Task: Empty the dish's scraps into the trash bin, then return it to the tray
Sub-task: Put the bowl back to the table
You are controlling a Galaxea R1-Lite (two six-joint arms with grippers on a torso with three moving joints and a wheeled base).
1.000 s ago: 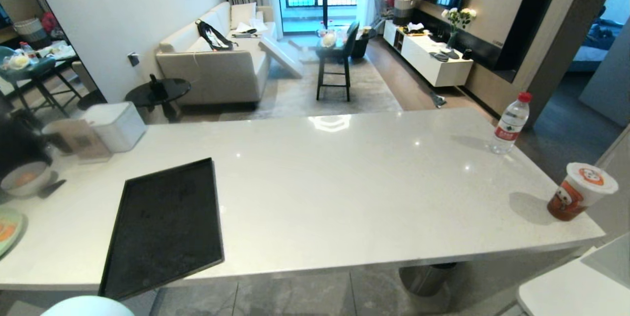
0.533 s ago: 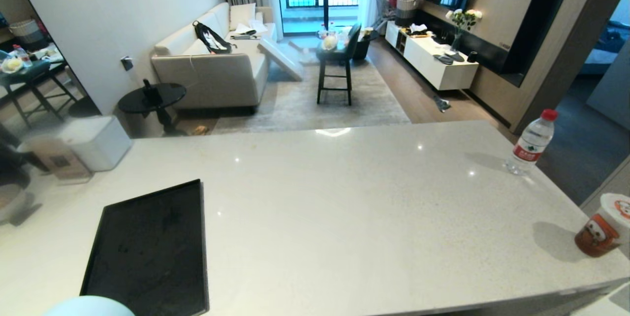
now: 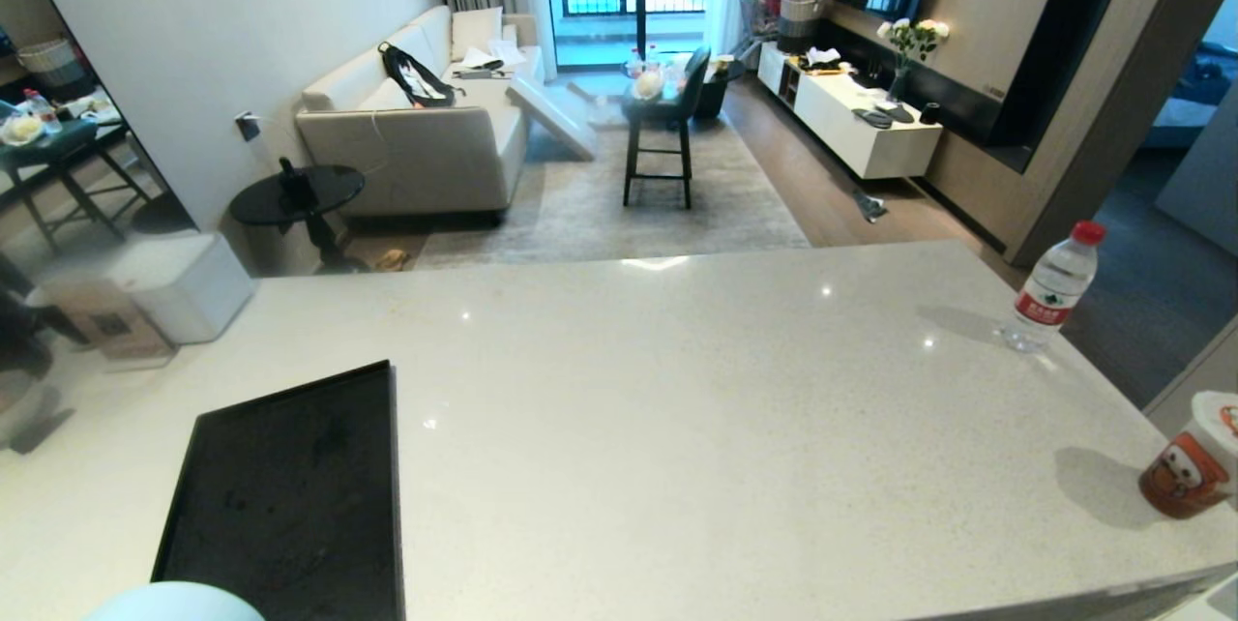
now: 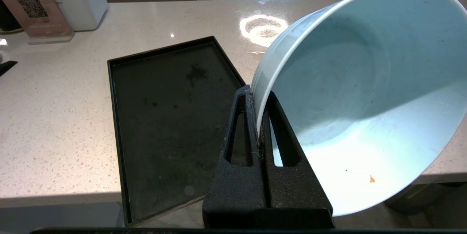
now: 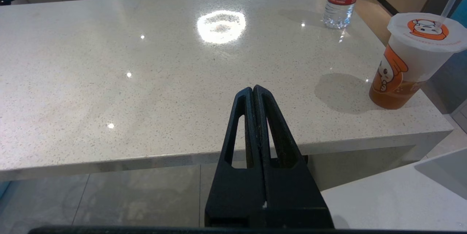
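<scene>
Both fingers of the left gripper (image 4: 259, 97) pinch the rim of the tilted dish (image 4: 365, 92), held beside the tray (image 4: 164, 117) on the desk (image 4: 54, 110); right gripper (image 5: 253, 93) is closed, empty

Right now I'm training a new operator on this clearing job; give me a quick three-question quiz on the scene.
1. True or false: the dish is gripped by its rim in the left gripper.
2. What is left in the dish? A) a pile of fries B) one tiny orange crumb C) soup
3. What lies on the tray?

Key: 1 true. 2 B. 3 Nothing but faint smudges; the right gripper, fingers shut, holds nothing either.
</scene>
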